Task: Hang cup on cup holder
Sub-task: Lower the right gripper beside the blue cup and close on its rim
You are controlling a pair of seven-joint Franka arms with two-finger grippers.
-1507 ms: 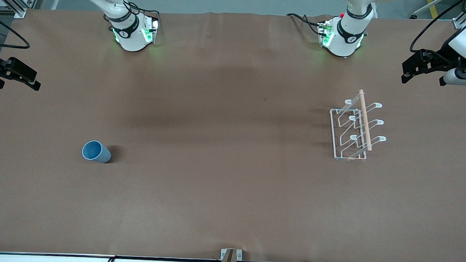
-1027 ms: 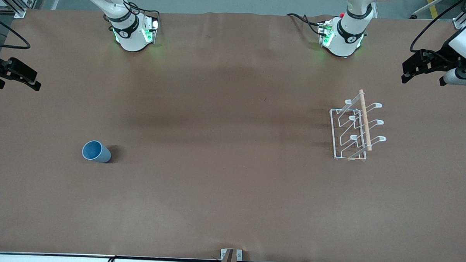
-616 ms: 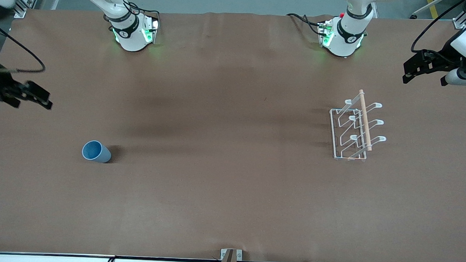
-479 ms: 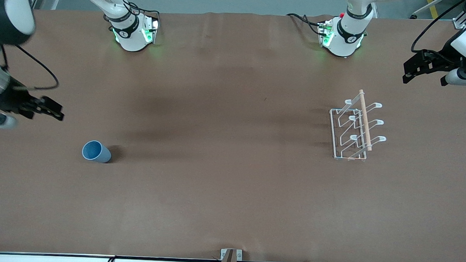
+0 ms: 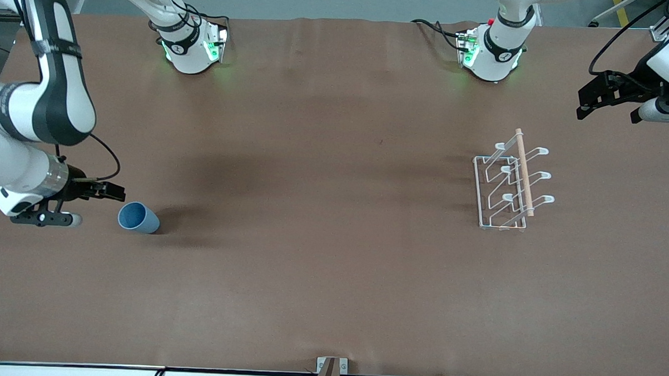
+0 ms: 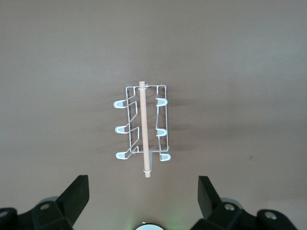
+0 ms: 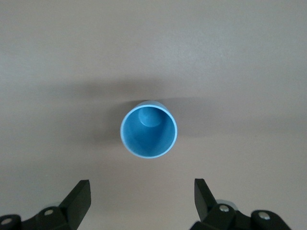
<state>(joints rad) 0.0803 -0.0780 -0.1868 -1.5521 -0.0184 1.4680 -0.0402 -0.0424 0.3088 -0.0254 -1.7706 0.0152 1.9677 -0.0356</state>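
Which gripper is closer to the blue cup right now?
Right. The right gripper hovers open beside the cup; the left gripper waits open at the table's other end, past the cup holder.

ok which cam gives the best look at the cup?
Right wrist view: the cup sits centred, mouth open toward the lens, blue inside visible, between the open right pincer fingers. Front view shows the cup small, standing on the table beside that pincer. Left wrist view shows only the cup holder.
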